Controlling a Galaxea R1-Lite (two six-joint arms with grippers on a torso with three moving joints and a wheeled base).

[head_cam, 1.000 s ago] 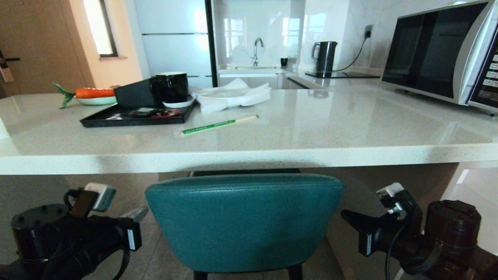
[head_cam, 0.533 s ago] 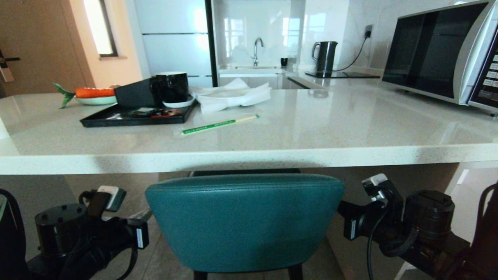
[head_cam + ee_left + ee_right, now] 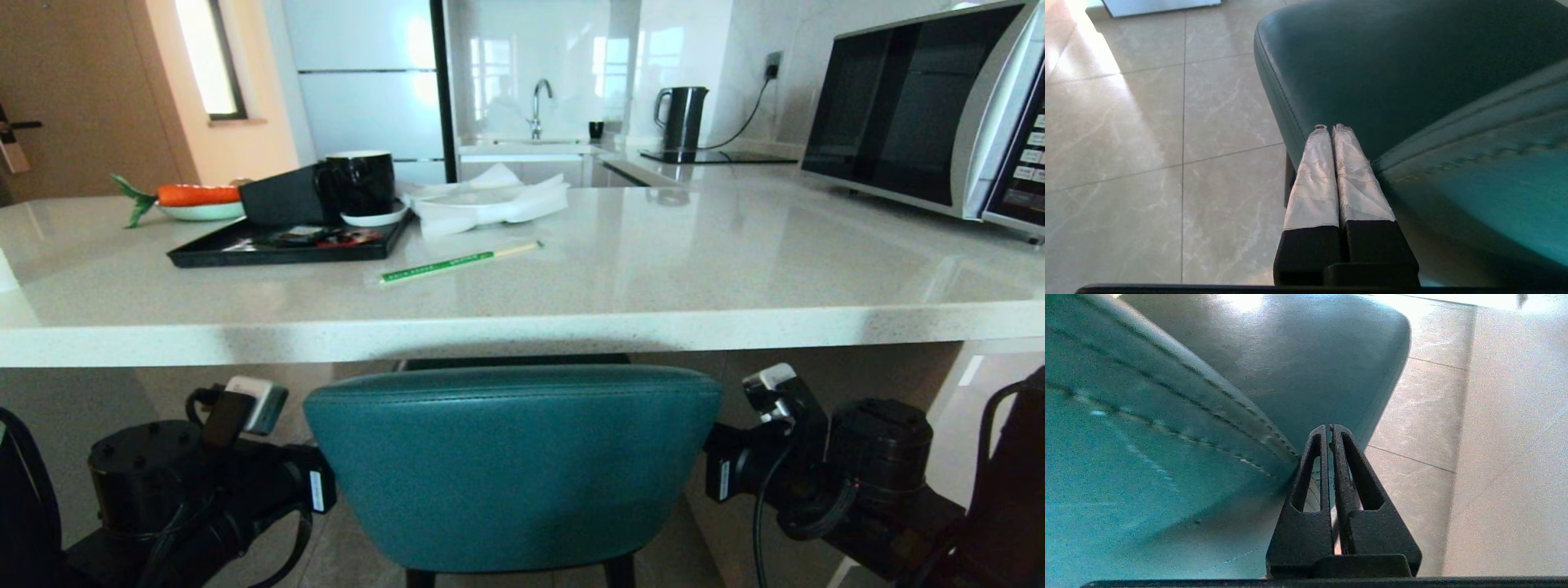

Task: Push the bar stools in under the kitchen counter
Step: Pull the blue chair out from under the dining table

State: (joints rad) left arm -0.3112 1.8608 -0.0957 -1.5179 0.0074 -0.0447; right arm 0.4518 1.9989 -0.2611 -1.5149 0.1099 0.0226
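A teal bar stool [image 3: 513, 465] with a curved back stands in front of me, its back just below the edge of the white kitchen counter [image 3: 522, 331]. My left arm [image 3: 204, 482] reaches in at the stool's left side. The left gripper [image 3: 1329, 128] is shut and empty, its white-wrapped fingers lying along the back's left edge [image 3: 1372, 163]. On the other side comes my right arm [image 3: 816, 465]. The right gripper [image 3: 1329, 428] is shut on nothing and rests against the stitched right edge of the back [image 3: 1274, 441]. In the head view the stool back hides both sets of fingertips.
On the counter lie a black tray [image 3: 286, 243] with a dark mug [image 3: 361, 183], green-wrapped chopsticks [image 3: 457, 262] and white napkins [image 3: 490, 202]. A microwave [image 3: 931, 114] stands at the right and a kettle [image 3: 682, 117] at the back. Beige floor tiles [image 3: 1147, 163] flank the stool.
Both arms have moved inward to the stool's back, the left from the left, the right from the right. The stool and the counter items have not shifted.
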